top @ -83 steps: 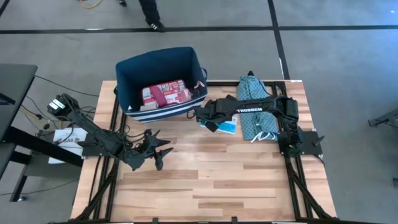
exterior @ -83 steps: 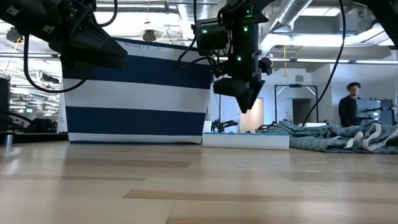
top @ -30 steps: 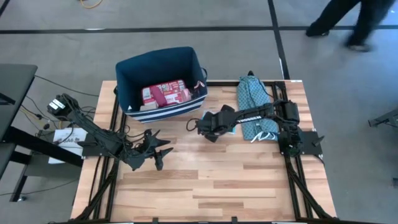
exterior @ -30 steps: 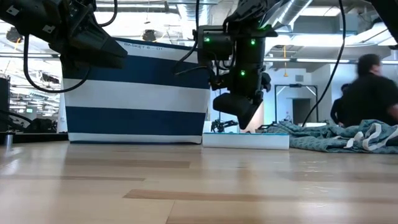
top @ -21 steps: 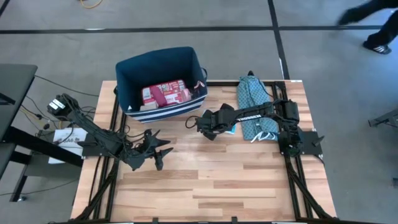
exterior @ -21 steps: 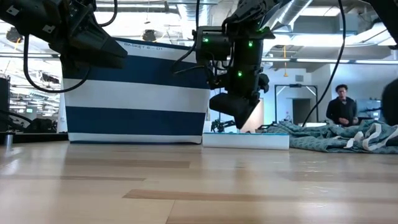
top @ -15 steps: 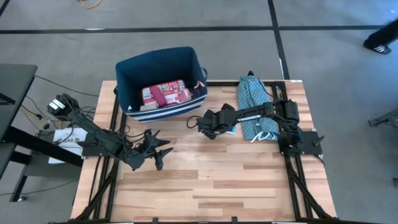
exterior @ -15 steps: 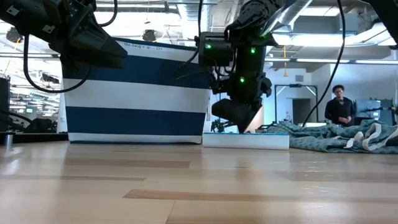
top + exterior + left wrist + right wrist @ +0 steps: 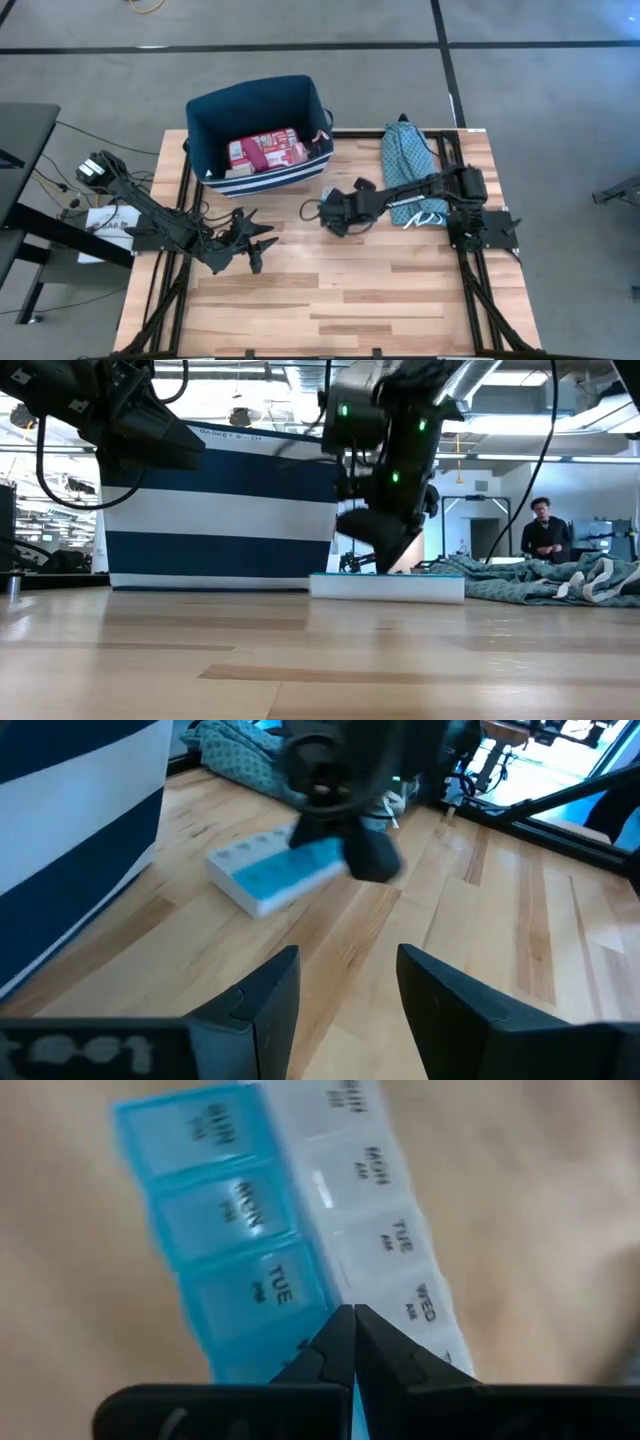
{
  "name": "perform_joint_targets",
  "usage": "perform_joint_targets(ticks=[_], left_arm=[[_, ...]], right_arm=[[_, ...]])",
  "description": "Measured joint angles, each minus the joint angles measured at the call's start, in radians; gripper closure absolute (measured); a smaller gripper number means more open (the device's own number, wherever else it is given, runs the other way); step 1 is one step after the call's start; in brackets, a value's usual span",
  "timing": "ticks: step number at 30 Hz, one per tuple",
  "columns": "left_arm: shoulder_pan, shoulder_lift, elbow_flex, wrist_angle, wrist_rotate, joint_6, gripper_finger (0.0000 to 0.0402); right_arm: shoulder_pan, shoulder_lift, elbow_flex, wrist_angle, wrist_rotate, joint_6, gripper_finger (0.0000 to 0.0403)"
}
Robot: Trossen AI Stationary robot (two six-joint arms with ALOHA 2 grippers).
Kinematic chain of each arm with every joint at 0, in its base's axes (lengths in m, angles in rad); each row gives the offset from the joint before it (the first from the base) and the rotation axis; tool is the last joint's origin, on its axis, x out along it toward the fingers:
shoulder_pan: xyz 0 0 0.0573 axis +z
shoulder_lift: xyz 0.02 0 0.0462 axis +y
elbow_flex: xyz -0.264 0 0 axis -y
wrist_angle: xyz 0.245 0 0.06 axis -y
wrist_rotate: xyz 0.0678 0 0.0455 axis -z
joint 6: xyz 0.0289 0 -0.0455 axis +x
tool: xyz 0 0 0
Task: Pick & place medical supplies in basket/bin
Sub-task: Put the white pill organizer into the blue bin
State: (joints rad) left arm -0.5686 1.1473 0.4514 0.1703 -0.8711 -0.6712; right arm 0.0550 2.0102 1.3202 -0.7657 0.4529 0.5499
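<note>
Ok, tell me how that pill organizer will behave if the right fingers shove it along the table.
The pill organizer looks like rigid plastic, so it should move as one stiff piece. Lying flat and low on the table, it is unlikely to tip. The right gripper, shut, meets it near the middle, so it may slide straight rather than pivot.

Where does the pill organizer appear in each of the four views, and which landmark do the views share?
High view: pill organizer barely visible; the right gripper covers most of that spot.
Low view: pill organizer flat on the table, centre, right of the bin.
Left wrist view: upper middle, under the right gripper.
Right wrist view: fills the picture, closed fingers on it.
Shared landmark: the striped bin, except in the right wrist view.
</note>
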Motion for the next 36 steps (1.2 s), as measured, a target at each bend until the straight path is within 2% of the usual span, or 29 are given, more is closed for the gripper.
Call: perform_joint_targets(ticks=[5,11,15,24,36], left_arm=[[0.0,0.0,0.0,0.004,0.002,-0.017,0.0245],[0.0,0.0,0.0,0.007,0.073,-0.051,0.0245],[0.0,0.0,0.0,0.008,0.081,-0.051,0.0245],[0.0,0.0,0.0,0.012,0.075,-0.112,0.0245],[0.035,0.0,0.0,0.032,-0.011,0.008,0.0245]], right_arm=[[0.093,0.001,0.044,-0.004,-0.12,-0.003,0.0403],[0.213,0.01,0.124,-0.01,-0.206,-0.032,0.0403],[0.281,0.011,0.15,0.0,-0.287,-0.035,0.0403],[0.414,0.01,0.15,-0.01,-0.255,0.069,0.0403],[0.547,0.007,0.151,-0.016,-0.208,0.231,0.0403]])
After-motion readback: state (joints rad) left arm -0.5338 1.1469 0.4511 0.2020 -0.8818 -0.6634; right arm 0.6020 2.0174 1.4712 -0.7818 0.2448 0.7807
